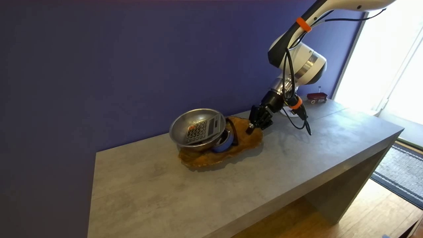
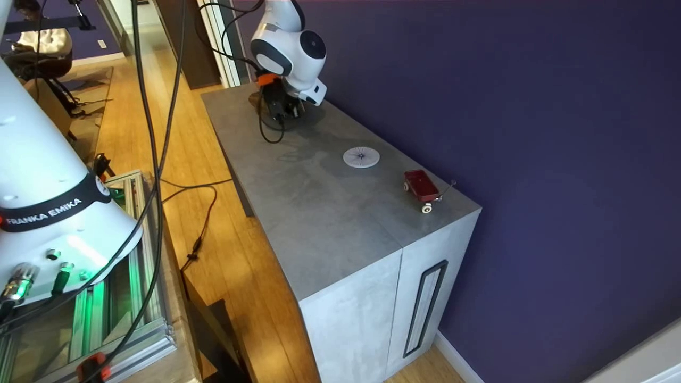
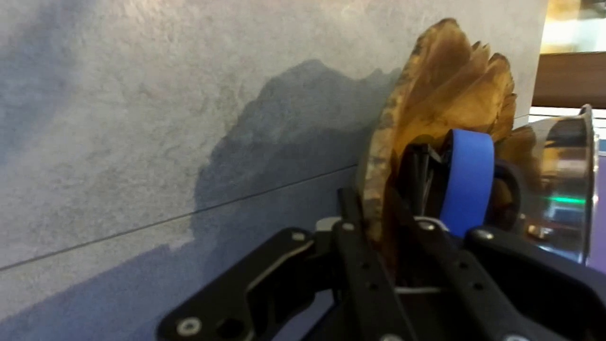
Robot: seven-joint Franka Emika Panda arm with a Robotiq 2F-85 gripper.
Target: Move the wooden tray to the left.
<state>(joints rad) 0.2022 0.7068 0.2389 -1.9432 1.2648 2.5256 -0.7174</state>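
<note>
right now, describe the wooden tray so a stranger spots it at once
On the grey table by the purple wall, look for the metal bowl. Beneath it is the wooden tray: orange-brown with a ragged outline, unlike the round, silvery bowl.

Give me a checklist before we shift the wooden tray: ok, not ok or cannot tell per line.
1. Gripper at rim of wooden tray: ok, one finger either side, looks closed on it.
2. Tray unloaded: not ok, metal bowl and blue item sit in it.
3. Calculator flat in bowl: not ok, slants up toward the bowl's rim.
4. White disc and red wagon apart from tray: ok, both lie farther along the tabletop.
5. Tray flat on tabletop: cannot tell, underside hidden.
</note>
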